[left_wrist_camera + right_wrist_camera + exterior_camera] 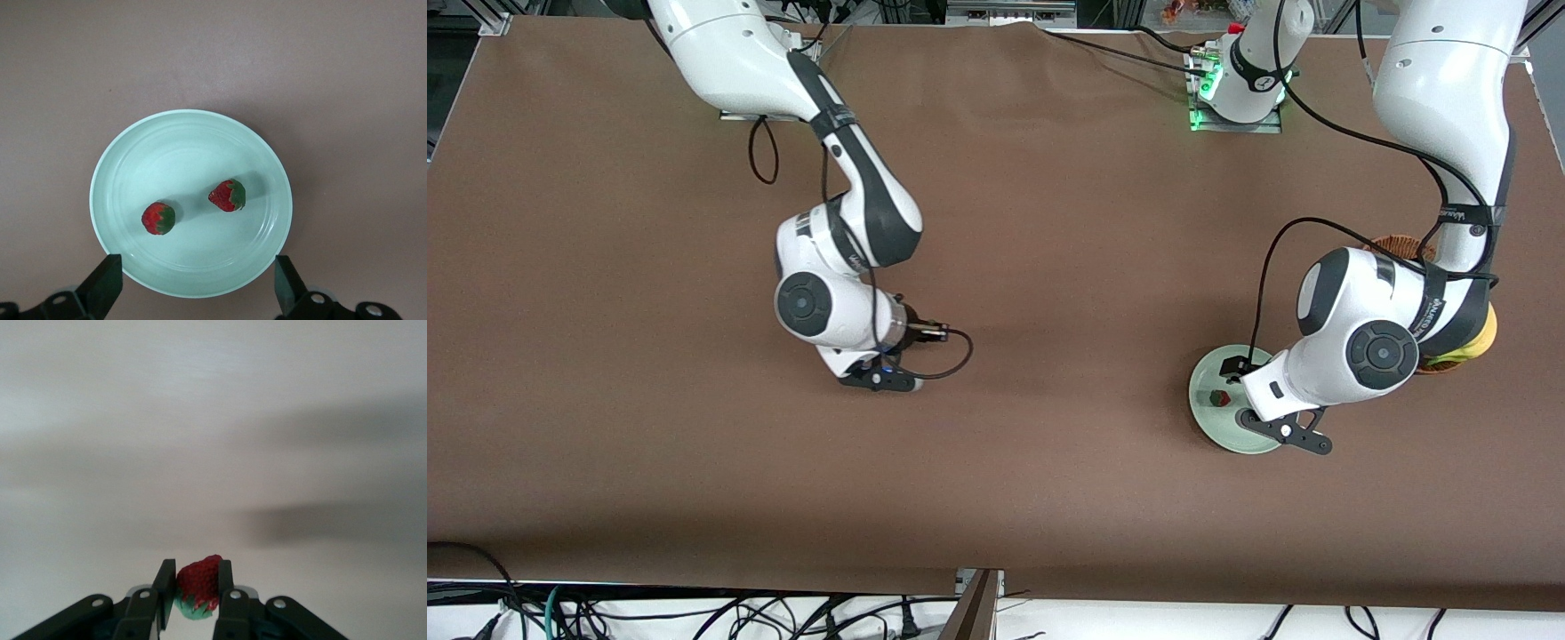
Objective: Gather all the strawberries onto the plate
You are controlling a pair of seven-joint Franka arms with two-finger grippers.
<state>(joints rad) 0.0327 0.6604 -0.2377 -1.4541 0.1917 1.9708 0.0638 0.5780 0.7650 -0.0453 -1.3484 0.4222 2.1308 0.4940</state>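
The pale mint-green plate (193, 143) lies toward the left arm's end of the table (1208, 375). Two strawberries lie in it a little apart, one (159, 218) beside the other (227, 195); one of them shows red in the front view (1221, 398). My left gripper (197, 285) hangs open above the plate, its fingers wide apart and touching nothing. My right gripper (197, 581) is shut on a third strawberry (199, 577), red tip out and green top down between the pads. It hangs over the bare middle of the table (874, 375).
A brown wicker basket (1398, 243) with yellow fruit (1481, 341) stands beside the plate, partly hidden under the left arm. Loose cables lie along the table's edge nearest the front camera.
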